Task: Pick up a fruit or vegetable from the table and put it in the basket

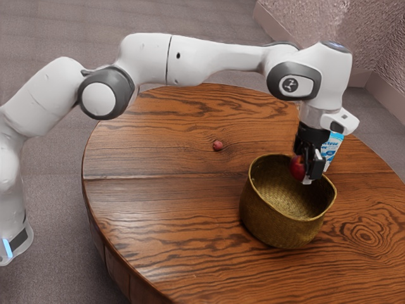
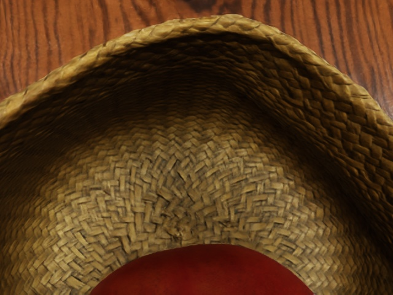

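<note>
On the round wooden desk (image 1: 145, 209), the woven basket (image 1: 275, 223) is standing open. Over its mouth my claw (image 1: 306, 167) is hanging, its fingers keeping only an apple's width apart as they are gripping the red apple (image 1: 297, 168). So the picking is looking done, while lowering and releasing are remaining; a small reddish fruit (image 1: 218, 145) is lying well apart.
</note>
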`<state>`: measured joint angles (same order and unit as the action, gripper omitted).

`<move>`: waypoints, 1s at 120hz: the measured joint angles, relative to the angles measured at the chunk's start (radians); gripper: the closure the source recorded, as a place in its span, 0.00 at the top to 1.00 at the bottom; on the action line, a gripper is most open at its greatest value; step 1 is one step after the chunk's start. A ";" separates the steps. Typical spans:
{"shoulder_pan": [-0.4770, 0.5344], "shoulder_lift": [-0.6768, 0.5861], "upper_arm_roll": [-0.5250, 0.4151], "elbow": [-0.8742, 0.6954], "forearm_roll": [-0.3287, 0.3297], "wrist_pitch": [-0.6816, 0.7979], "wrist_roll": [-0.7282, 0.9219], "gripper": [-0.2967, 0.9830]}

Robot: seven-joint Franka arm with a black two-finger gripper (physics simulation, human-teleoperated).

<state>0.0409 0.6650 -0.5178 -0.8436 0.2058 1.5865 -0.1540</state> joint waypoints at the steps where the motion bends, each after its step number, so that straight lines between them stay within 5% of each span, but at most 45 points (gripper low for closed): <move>1: 0.000 0.003 0.001 -0.002 0.000 0.010 -0.001 0.48; 18: 0.004 0.018 0.013 -0.051 0.002 0.125 -0.009 0.48; 28: 0.007 0.020 0.044 -0.072 -0.001 0.094 -0.013 0.49; 38: -0.008 0.019 0.112 -0.076 -0.021 0.065 -0.007 0.61; 56: -0.022 0.016 0.146 -0.067 -0.043 0.040 -0.002 0.55; 70: -0.017 0.008 0.157 -0.020 -0.047 0.048 0.000 0.60; 92: -0.033 0.031 0.193 0.011 -0.048 0.413 0.006 0.70; 106: -0.185 -0.041 0.434 -0.007 -0.049 0.598 0.009 0.73; 120: -0.290 -0.243 0.549 -0.014 -0.044 0.332 0.011 0.75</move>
<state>-0.2496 0.4224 0.0312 -0.8577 0.1616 1.9183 -0.1427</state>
